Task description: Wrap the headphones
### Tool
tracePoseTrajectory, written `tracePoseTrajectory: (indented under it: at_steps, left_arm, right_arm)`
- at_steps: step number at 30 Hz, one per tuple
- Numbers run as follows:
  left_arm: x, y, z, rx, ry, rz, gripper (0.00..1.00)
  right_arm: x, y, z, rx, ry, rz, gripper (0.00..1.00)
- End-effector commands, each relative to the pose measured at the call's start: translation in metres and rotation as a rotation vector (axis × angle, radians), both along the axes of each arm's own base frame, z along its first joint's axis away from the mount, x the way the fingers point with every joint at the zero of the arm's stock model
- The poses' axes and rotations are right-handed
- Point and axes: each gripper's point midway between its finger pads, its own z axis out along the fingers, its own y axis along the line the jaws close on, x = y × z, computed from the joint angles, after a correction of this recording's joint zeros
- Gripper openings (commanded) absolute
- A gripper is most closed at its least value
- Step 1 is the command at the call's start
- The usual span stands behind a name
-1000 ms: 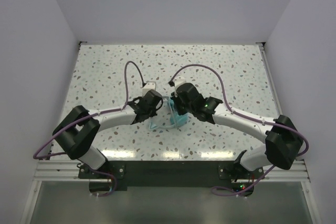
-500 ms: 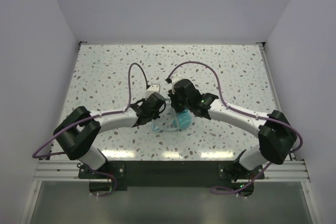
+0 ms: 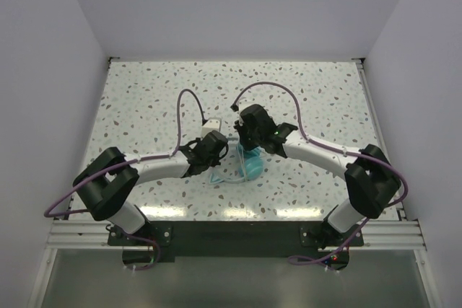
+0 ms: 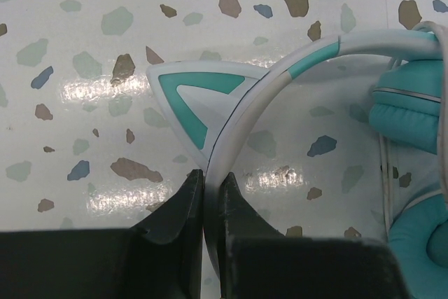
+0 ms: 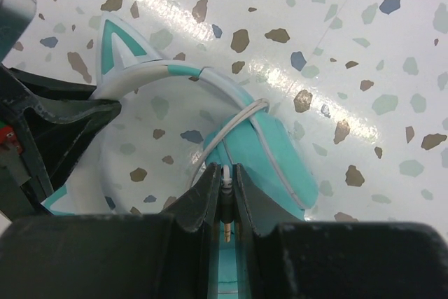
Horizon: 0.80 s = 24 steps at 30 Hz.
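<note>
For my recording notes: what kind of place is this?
Probably a lab test cell: a speckled table boxed by plain white walls, left arm and right arm mounted at a metal rail.

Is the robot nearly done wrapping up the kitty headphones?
Nearly, it seems. Done: the cable already loops across an ear cup. In hand: the left gripper pinches the headband, and the right gripper holds the plug. Left: tucking the plug end in and letting go.

Arms bend inward, seemingly wrists-down; left gripper and right gripper clamped.
</note>
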Motion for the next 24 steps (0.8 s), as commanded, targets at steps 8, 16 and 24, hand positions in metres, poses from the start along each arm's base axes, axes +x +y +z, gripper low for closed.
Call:
tracePoseTrajectory:
  at_steps: [8, 16, 24]
  left_arm:
    - [0.005, -0.021, 0.015, -0.049, -0.049, -0.093, 0.0]
    - [0.002, -0.022, 0.009, -0.036, -0.033, -0.114, 0.0]
    - [0.004, -0.022, 0.012, -0.036, -0.032, -0.103, 0.0]
  right_arm:
    - [0.035, 0.005, 0.022, -0.019, -0.111, 0.008, 0.0]
    - [0.045, -0.002, 0.013, -0.054, -0.103, -0.001, 0.0]
    - [0.047, -0.007, 0.006, -0.079, -0.099, -0.018, 0.0]
